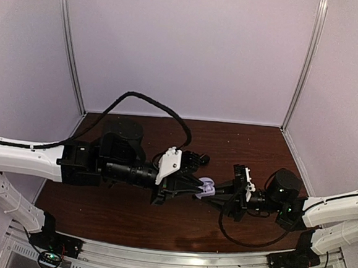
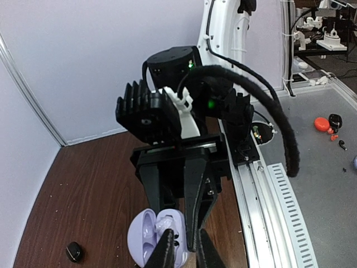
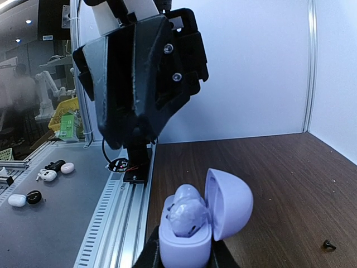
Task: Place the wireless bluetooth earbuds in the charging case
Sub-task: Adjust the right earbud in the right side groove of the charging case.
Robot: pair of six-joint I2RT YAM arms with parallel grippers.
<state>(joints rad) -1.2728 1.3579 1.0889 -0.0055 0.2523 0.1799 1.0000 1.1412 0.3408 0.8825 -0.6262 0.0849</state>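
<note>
The left arm's fingers [image 2: 165,250] stand almost together, their tips just over the open mouth of the case, and nothing can be made out between them. The right arm's fingers [image 2: 192,206] are clamped on the base of the small rounded lavender plastic charging case [image 3: 184,251], holding it upright over the dark wooden counter [image 3: 279,178] with its hinged lid tipped back. Inside the case sits a pale white-lavender stemmed earbud [image 3: 187,215]. The step in hand looks like seating that bud. It appears to bulge above the case's rim, so the next move probably calls for a short, gentle press straight down with the case held steady. Whether the pale mass is one bud or two cannot be told. The right fingers are cut off at the bottom of their own wrist view, and a tiny black piece [image 3: 329,244] on the counter beyond the case is too small to name.
</note>
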